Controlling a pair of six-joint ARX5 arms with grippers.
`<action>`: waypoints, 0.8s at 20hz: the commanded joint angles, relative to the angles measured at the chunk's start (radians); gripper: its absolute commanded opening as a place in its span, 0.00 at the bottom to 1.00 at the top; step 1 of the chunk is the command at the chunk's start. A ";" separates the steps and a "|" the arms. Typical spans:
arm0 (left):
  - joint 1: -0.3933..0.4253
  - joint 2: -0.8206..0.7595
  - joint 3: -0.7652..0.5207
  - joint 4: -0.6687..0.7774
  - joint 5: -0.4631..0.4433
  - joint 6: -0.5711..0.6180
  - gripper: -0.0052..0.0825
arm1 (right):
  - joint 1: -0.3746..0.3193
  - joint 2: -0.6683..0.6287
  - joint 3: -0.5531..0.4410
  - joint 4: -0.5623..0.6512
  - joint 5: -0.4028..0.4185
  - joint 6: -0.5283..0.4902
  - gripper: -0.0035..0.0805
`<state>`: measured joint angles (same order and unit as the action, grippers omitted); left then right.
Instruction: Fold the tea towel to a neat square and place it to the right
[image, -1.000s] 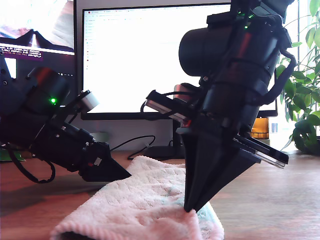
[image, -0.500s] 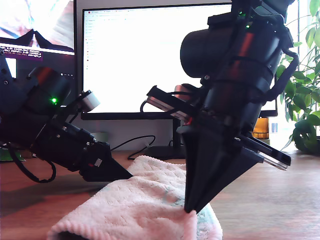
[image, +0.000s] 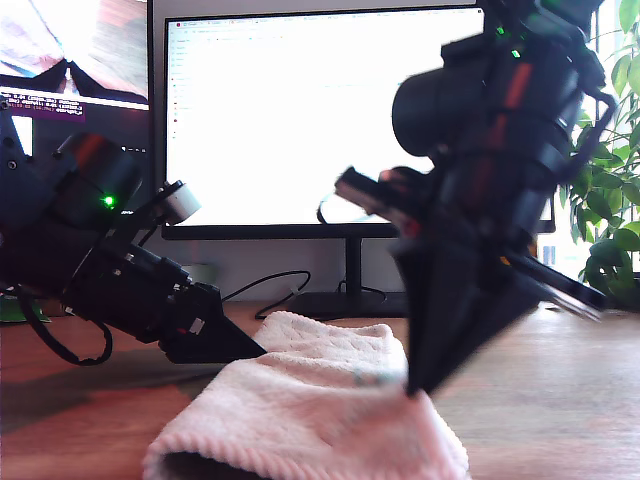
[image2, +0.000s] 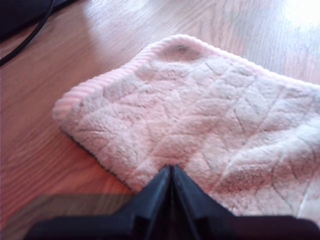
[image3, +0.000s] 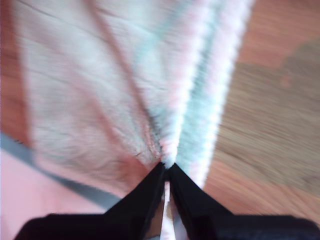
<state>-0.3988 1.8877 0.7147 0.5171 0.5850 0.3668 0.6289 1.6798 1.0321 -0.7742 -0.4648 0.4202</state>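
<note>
towel pinched at two points on the wooden desk

exterior view: the tea towel (image: 300, 410) is seen as a low folded mound on the desk (image: 560, 400), near its front edge and before the monitor (image: 320, 120). my first gripper (image: 250, 350), at the exterior view's left, is laid low with its tip at the towel's far side. my second gripper (image: 415, 385), blurred, is pointed steeply down onto the towel's top. a plant (image: 610, 200) is seen at the exterior view's right.

first wrist view: only here is the quilted diamond pattern of the fluffy pink terry made out, with a ribbed rounded hem. the black jaws are closed together, tip upon the cloth's edge; cloth between them cannot be told.

second wrist view: the picture is smeared. a raised fold of towel with a pale blue-green streak is clamped between the nearly closed jaws.
</note>
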 joint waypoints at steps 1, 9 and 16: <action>0.004 0.044 -0.005 -0.015 -0.022 0.005 0.03 | 0.001 0.004 0.015 -0.013 -0.008 -0.010 0.03; 0.004 0.044 -0.005 -0.019 -0.022 0.005 0.03 | -0.003 0.004 0.016 -0.060 0.104 -0.061 0.03; 0.005 0.044 -0.005 -0.019 -0.022 0.004 0.03 | 0.040 0.004 0.016 -0.018 0.174 -0.049 0.03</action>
<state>-0.3988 1.8877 0.7158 0.5156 0.5835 0.3664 0.6498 1.6798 1.0473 -0.7982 -0.2977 0.3687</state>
